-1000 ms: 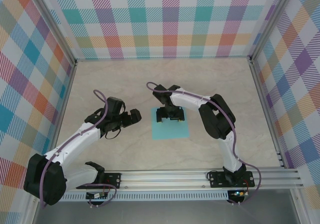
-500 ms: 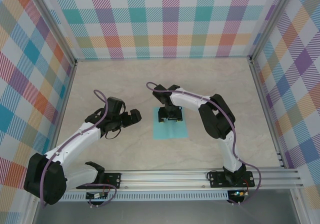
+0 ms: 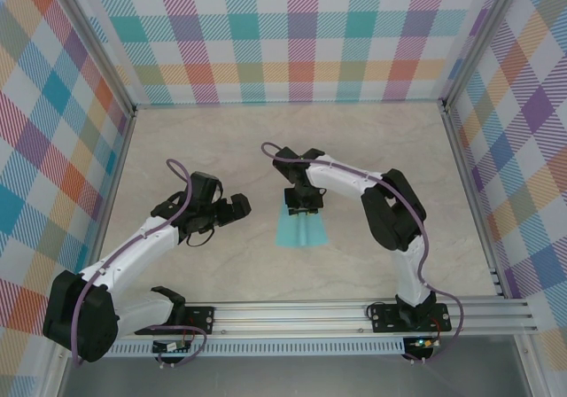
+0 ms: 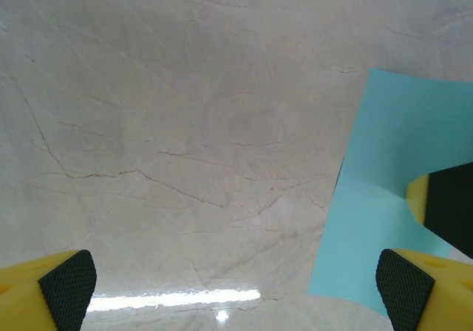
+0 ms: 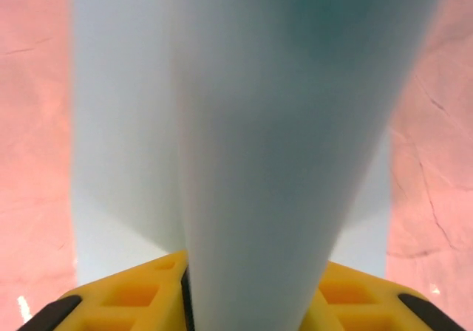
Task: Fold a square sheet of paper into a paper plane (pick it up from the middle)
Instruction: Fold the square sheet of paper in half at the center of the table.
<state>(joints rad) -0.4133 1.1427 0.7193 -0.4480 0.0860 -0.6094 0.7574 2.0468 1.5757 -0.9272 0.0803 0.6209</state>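
Observation:
The square sheet of paper (image 3: 301, 231) is turquoise and lies mid-table, bunched narrower toward its far edge. My right gripper (image 3: 301, 204) points down on that far part, shut on the sheet. In the right wrist view the paper (image 5: 281, 124) rises as a rounded ridge between the yellow fingers (image 5: 126, 298) of the right gripper (image 5: 255, 305). My left gripper (image 3: 239, 206) hovers open to the left of the sheet, apart from it. In the left wrist view the left gripper (image 4: 236, 294) has nothing between its pads, and the paper (image 4: 384, 220) lies at the right with one edge lifted.
The marble-patterned table (image 3: 204, 140) is walled by plaid panels at the back (image 3: 283, 42) and on both sides. A metal rail (image 3: 354, 313) runs along the near edge, where both arm bases are bolted.
The right gripper's jaws have closed in on the sheet's middle, and the paper has buckled upward and drawn in narrower. The left arm has stayed put.

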